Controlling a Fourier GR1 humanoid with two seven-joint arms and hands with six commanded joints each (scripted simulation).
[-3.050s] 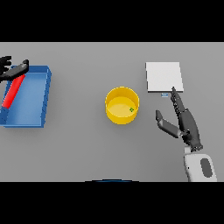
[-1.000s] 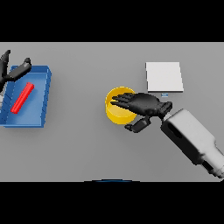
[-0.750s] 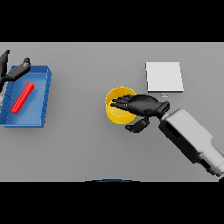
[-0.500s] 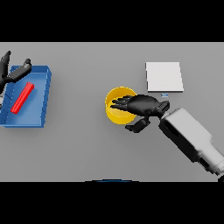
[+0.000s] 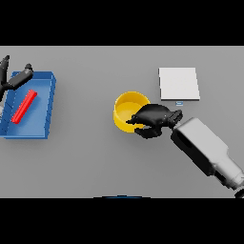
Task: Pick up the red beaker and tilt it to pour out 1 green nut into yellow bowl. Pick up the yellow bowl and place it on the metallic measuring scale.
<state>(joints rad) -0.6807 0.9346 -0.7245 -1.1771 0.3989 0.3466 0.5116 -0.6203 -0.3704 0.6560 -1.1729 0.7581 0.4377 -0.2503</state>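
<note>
My right hand (image 5: 153, 119) lies across the near right rim of the yellow bowl (image 5: 125, 108), with my fingers curled over the rim's edge and my thumb below on the outer wall, so I am gripping the bowl by that side. My knuckles cover the bowl's right part; the rest of its inside shows bright yellow to the left of my fingers. I cannot make out the green nut inside from here. The bowl sits on the grey table (image 5: 95, 162), and I cannot tell whether it is lifted off the surface at all. My white and grey forearm (image 5: 206, 151) runs away from the wrist toward the lower right.

Just beyond my hand, up and to the right, lies the metallic measuring scale (image 5: 178, 84), a flat pale square plate with a small display strip on its near edge. It is near the bowl but apart from it, with bare table between the two.

Well apart, at the far left of the table, stands the blue tray (image 5: 46, 107). The red beaker (image 5: 25, 106) lies on its side inside it, slanted. My left hand (image 5: 14, 80) shows at the tray's upper left corner, fingers spread and straight, holding nothing, clear of the beaker.
</note>
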